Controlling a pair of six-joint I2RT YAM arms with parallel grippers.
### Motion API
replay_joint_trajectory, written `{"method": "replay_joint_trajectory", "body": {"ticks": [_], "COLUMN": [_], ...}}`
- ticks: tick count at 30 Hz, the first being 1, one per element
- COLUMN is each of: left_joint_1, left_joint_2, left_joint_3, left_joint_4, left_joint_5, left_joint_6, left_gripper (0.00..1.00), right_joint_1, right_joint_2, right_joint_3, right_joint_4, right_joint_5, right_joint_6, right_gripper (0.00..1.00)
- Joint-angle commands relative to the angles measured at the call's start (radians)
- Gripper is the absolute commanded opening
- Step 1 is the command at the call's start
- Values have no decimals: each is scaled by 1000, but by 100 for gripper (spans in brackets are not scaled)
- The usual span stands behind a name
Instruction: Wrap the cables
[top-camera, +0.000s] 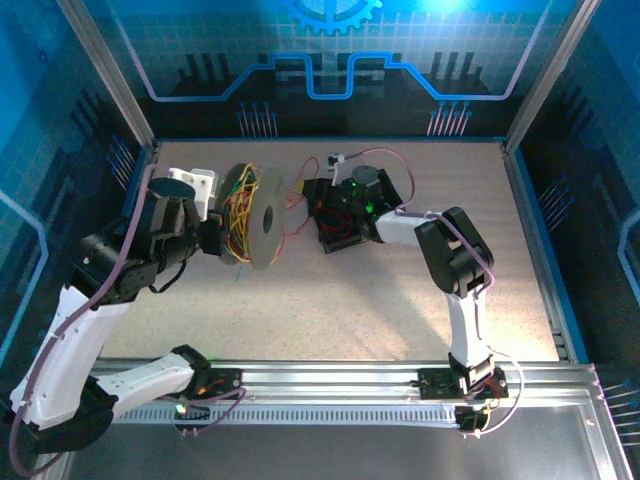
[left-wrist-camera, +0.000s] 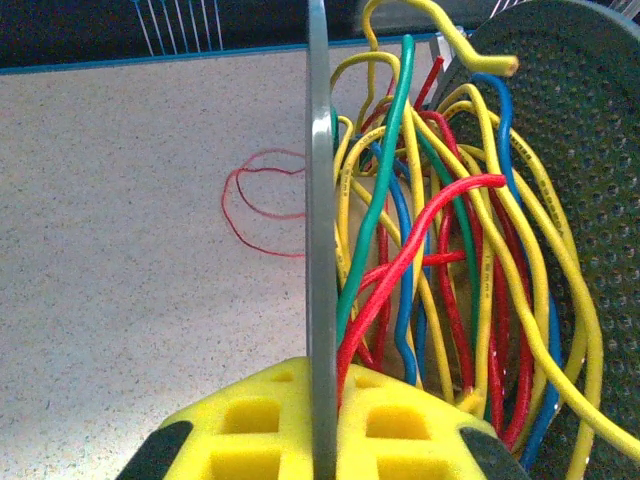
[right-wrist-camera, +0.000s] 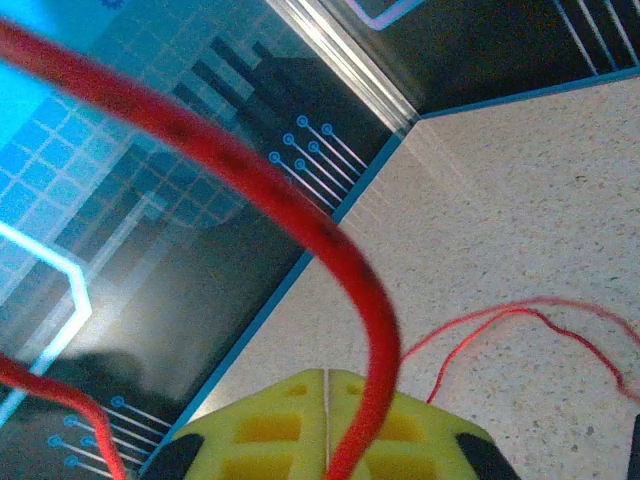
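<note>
Mostly blurred, red cable (right-wrist-camera: 300, 213) crosses right end effector (right-wrist-camera: 327, 385); grip unclear.

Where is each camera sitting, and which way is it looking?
Top external: high behind the arms, looking down at the table; both arms show, the left gripper at the spool, the right gripper to its right.
Left wrist: on the left arm, looking past its yellow fingers, shut on the spool's grey flange, at the coloured cables.
Right wrist: on the right arm, facing the back-left corner; its yellow fingers pinch a red cable.
Shared: top and left wrist both show the spool.
</note>
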Motion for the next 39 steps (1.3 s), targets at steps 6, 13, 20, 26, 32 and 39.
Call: {"method": "replay_joint_trajectory", "body": {"ticks": [6,13,20,26,32,39], "left_joint_1": [-7,-25,-23,1,94,200], "left_joint_2": [-2,1,81,156,190,188], "left_joint_3": [-109,-197,-216,-167,-115,-98], "left_joint_4": [191,181,152,157,175,215], "left_joint_5": [166,108,-92,-175,-170,-175], "left_joint_6": [-34,-35,-32,-58,-102,-161], "left_gripper": [0,0,0,0,0,0], "right_joint_1": [-26,-3,156,309,448,547], "right_joint_2": [-215,-180,-257,-264,-297,-282], "right_joint_3": [200,610,794,909,926,984], "right_joint_4": [-528,-1086,-1389,-1616,-1753,-1943], "right_joint_5": [134,194,417,668,793,711], "right_joint_6": [-255,-448,-753,-924,-972,-865], "right_gripper": [0,0,0,0,0,0]}}
